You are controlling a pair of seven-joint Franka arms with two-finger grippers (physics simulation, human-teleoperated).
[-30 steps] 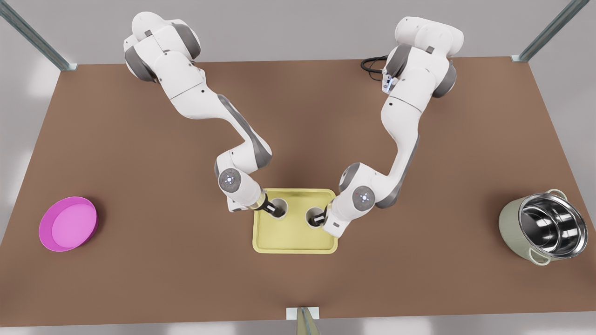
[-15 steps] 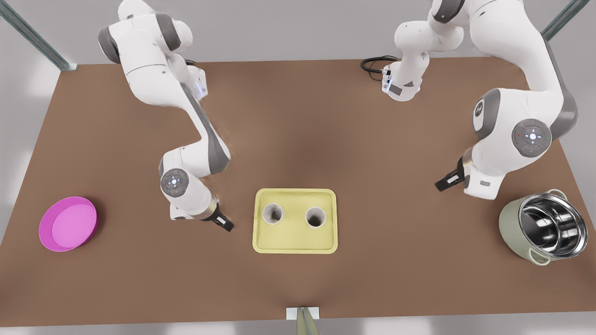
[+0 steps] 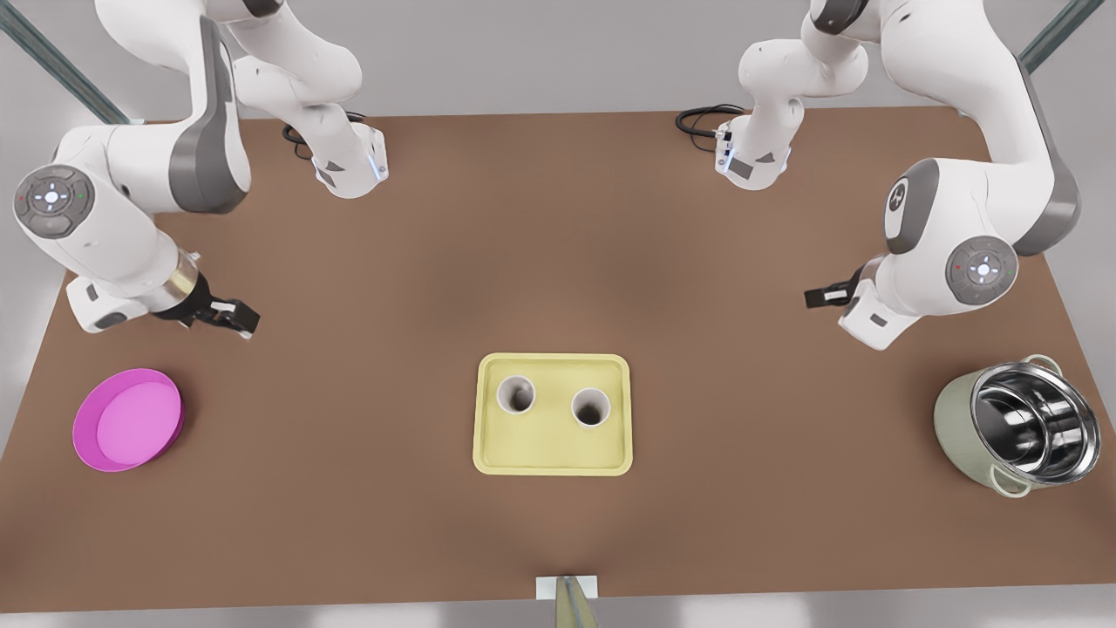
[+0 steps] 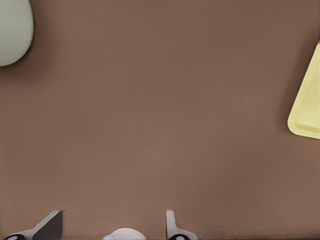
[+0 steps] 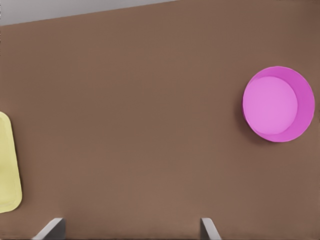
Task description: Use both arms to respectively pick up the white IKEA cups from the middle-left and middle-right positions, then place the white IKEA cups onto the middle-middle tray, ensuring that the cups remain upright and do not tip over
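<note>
In the front view the flat pale yellow rectangular tray (image 3: 549,449) lies on the brown table (image 3: 558,227), just toward 6 o'clock of the centre. Both small plain white tapered cups stand upright on it, near its 12 o'clock rim. One cup (image 3: 515,394) is on the 9 o'clock side and the other cup (image 3: 591,406) on the 3 o'clock side, apart from each other.

The right gripper (image 3: 240,318) hangs at about 9 o'clock, above the round magenta dish (image 3: 129,419). The left gripper (image 3: 815,298) hangs at about 3 o'clock, near the steel-lined green pot (image 3: 1016,432). Both are well apart from the tray.

In the left wrist view the left gripper (image 4: 110,225) has its fingertips spread wide with nothing between them. The pot (image 4: 12,30) and a tray corner (image 4: 307,105) are cut off at the frame edges.

In the right wrist view the right gripper (image 5: 129,229) is likewise wide apart and empty. The magenta dish (image 5: 278,104) shows whole and the tray (image 5: 7,165) is cut off.
</note>
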